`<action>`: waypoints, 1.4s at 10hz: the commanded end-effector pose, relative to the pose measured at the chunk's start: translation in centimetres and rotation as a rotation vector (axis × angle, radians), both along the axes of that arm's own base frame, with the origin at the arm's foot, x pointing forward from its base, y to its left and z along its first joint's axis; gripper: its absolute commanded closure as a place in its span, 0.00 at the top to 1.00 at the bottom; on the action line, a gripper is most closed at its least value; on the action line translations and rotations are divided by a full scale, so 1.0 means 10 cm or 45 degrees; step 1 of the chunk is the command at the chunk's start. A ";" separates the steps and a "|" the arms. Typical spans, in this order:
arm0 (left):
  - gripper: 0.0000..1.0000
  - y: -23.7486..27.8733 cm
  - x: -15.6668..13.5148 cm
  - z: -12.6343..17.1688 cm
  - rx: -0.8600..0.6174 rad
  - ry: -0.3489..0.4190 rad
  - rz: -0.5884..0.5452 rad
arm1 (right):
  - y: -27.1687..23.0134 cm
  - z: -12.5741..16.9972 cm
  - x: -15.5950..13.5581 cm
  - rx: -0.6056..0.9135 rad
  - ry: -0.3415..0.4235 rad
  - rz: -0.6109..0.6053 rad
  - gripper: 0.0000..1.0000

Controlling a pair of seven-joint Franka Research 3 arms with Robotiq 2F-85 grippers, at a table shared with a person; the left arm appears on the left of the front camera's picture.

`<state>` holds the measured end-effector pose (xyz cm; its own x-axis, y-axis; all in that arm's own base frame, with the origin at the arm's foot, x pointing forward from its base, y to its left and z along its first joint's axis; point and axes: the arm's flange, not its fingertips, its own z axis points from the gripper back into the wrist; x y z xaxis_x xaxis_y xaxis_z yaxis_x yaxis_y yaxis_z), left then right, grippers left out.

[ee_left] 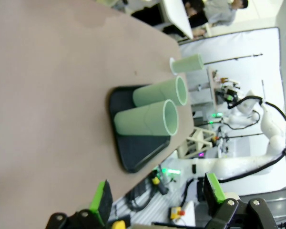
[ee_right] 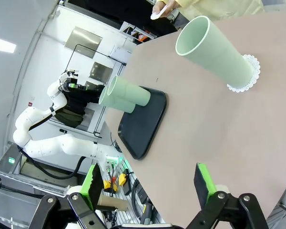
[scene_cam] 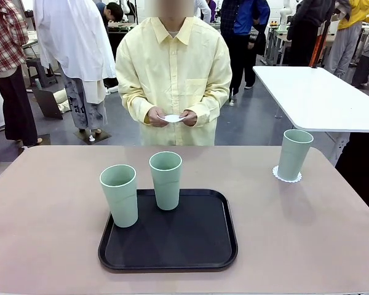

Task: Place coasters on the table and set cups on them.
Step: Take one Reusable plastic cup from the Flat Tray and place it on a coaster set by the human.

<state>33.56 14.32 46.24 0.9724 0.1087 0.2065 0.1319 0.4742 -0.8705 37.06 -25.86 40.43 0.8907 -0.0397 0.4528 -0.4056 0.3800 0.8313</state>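
Tapering mint-green cups (scene_cam: 166,179), lacy white coaster (scene_cam: 277,175)

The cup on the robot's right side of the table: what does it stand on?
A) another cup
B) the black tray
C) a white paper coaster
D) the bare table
C: the cup stands upright on a white lacy coaster, well apart from the black tray.

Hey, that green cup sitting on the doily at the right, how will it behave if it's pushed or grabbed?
Likely light: the cup looks thin-walled plastic and empty. Tall and narrowing toward its base, it would probably tip if pushed near the rim. The lacy paper coaster beneath may slide or crumple along the table with it.
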 end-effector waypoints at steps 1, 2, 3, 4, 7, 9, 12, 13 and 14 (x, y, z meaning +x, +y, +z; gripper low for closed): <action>1.00 0.01 0.00 0.01 -0.020 -0.027 -0.004 | 0.02 0.01 -0.03 -0.002 0.000 -0.004 1.00; 1.00 0.01 0.00 0.01 -0.020 -0.027 -0.004 | 0.02 0.01 -0.03 -0.002 0.000 -0.004 1.00; 1.00 0.01 0.00 0.01 -0.020 -0.027 -0.004 | 0.02 0.01 -0.03 -0.002 0.000 -0.004 1.00; 1.00 0.01 0.00 0.01 -0.020 -0.027 -0.004 | 0.02 0.01 -0.03 -0.002 0.000 -0.004 1.00; 1.00 0.01 0.00 0.01 -0.020 -0.027 -0.004 | 0.02 0.01 -0.03 -0.002 0.000 -0.004 1.00; 1.00 0.01 0.00 0.01 -0.020 -0.027 -0.004 | 0.02 0.01 -0.03 -0.002 0.000 -0.004 1.00; 1.00 0.01 0.00 0.01 -0.020 -0.027 -0.004 | 0.02 0.01 -0.03 -0.002 0.000 -0.004 1.00; 1.00 0.01 0.00 0.01 -0.020 -0.027 -0.004 | 0.02 0.01 -0.03 -0.002 0.000 -0.004 1.00; 1.00 0.01 0.00 0.01 -0.020 -0.027 -0.004 | 0.02 0.01 -0.03 -0.002 0.000 -0.004 1.00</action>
<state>33.57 14.32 46.24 0.9724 0.1088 0.2066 0.1319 0.4740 -0.8706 37.08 -25.84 40.43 0.8908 -0.0393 0.4528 -0.4058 0.3799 0.8313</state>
